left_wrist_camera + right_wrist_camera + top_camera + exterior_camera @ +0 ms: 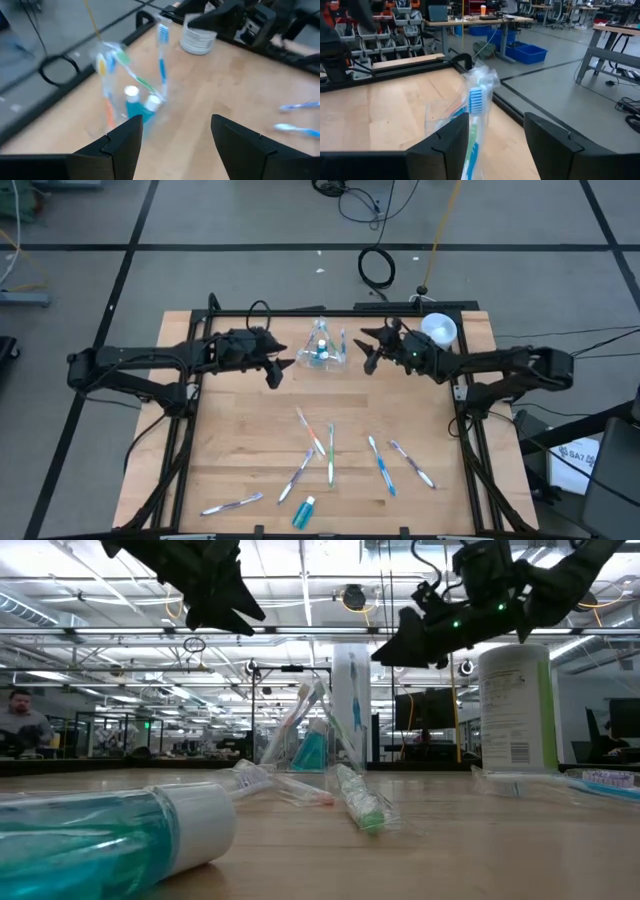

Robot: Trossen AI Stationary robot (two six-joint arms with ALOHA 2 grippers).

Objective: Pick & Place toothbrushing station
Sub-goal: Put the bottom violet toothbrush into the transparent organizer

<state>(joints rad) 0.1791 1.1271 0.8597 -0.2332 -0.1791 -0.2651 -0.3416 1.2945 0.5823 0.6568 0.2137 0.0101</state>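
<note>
Clear cup [322, 350] of brushes standing at far centre of worktop [230, 450], between left end effector [277, 370] and right end effector [369, 352], both part open, empty.

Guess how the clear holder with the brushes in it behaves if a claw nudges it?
The clear holder looks thin and top-loaded: tall brushes lean out above it, so it probably tips or slides easily. Its clear plastic likely offers slick, flexible walls. The open left claw faces it, not touching.
</note>
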